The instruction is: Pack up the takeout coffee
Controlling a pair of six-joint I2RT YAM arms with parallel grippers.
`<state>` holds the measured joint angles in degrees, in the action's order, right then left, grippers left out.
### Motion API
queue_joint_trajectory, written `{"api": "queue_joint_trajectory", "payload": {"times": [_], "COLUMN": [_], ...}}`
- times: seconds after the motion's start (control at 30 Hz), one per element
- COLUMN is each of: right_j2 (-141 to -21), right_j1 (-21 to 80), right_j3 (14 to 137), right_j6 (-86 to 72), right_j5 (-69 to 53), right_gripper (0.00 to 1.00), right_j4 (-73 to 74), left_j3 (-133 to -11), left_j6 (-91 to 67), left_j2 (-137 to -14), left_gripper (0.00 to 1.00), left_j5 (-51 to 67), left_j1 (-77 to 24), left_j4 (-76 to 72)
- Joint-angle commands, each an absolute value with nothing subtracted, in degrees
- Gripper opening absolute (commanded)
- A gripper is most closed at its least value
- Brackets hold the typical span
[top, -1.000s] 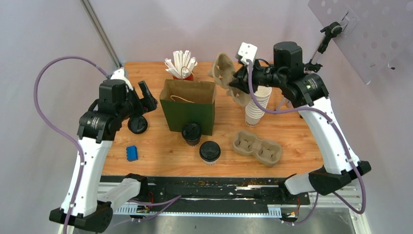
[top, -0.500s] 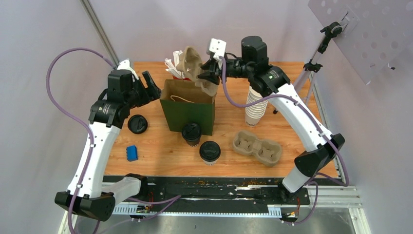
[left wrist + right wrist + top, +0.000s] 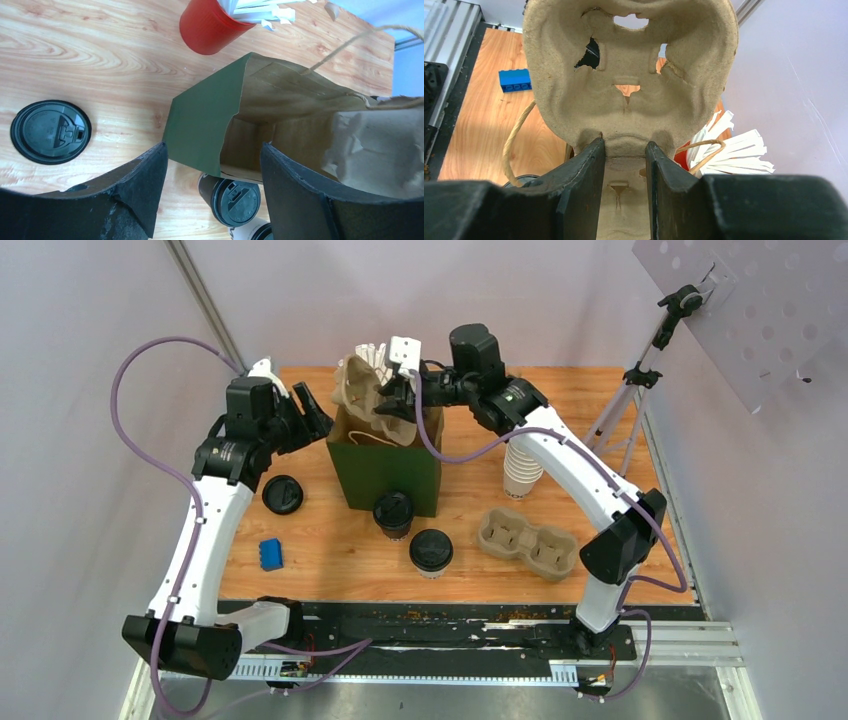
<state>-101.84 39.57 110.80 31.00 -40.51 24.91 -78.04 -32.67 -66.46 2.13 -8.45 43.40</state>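
Beneath the right gripper (image 3: 624, 150) the green paper bag (image 3: 385, 475) stands upright with its mouth open. The left gripper (image 3: 212, 150) hangs at the bag's left corner, jaws apart on either side of the side wall, gripping nothing. The right gripper is clenched on the narrow middle of a pulp cup carrier (image 3: 559, 90), held on edge at the bag's mouth; whether it dips inside I cannot tell.

Packing looks barely begun: neither coffee is in the bag or in a carrier. One lidded coffee cup (image 3: 393, 512) stands just in front of the bag, lower than both grippers and on their base side. The second lidded coffee cup (image 3: 431, 550) stands just beside it, nearer the bases. Each is upright, long axis vertical, black lid pointing up. Seating the carrier and loading both cups remain.
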Motion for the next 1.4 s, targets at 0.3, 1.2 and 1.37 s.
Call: {"api": "queue_joint_trajectory", "payload": {"times": [0.3,1.2,1.37], "right_j2": [-102.7,-104.7,-107.3], "right_j1": [39.2,40.8,42.5], "right_j3": [112.6,109.9,112.1], "right_j6": [37.0,42.6,43.1], "right_j5": [-39.3,-31.2,-26.3], "right_gripper": [0.29,0.28,0.28], "right_j4": [26.3,35.9,39.9], "left_j3": [-76.0,-75.5,-74.5], "left_j6": [-29.5,-27.8,-29.1], "left_j2": [-68.7,-72.1,-71.2], "left_gripper": [0.7,0.04,0.0], "left_j5": [9.1,14.4,15.9], "left_j1": [-8.0,-7.0,-7.1], "left_j4": [34.2,29.3,28.3]}}
